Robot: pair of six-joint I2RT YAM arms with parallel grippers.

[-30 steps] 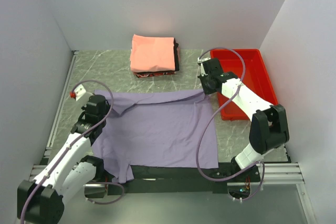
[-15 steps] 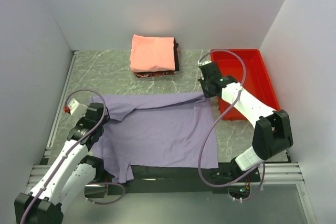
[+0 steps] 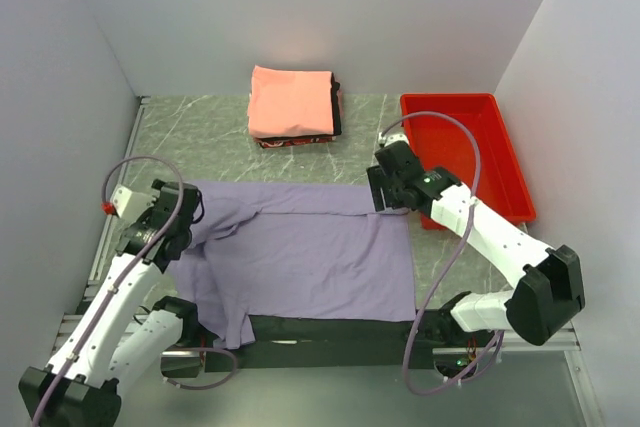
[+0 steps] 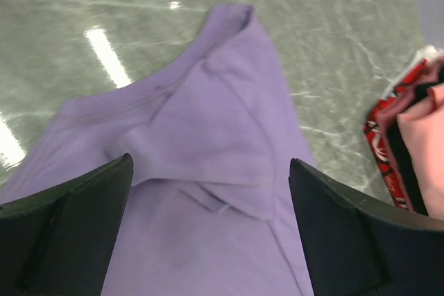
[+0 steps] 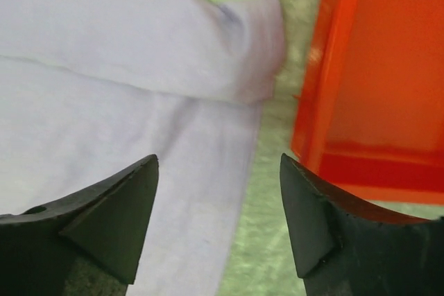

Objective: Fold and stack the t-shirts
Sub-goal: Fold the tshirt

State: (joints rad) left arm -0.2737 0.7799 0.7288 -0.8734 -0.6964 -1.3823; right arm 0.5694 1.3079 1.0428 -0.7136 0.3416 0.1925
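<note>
Here, the left claw [image 4: 210,171] stands wide open and empty; the purple shirt [image 3: 300,257] lies spread on the worktop [image 3: 200,137] directly beneath it. The right claw [image 5: 218,164] is likewise open, holding nothing, over the shirt's folded edge, the red tray [image 5: 374,67] just to its right. The folded shirt stack [image 3: 292,107] lies well beyond both claws.

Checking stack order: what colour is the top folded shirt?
Salmon-pink; the shirt shows best in the top external view.

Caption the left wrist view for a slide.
Left gripper open over the folded-over edge of the plain lavender cloth t-shirt on the grey-green marbled table, folded shirt stack at right.
</note>
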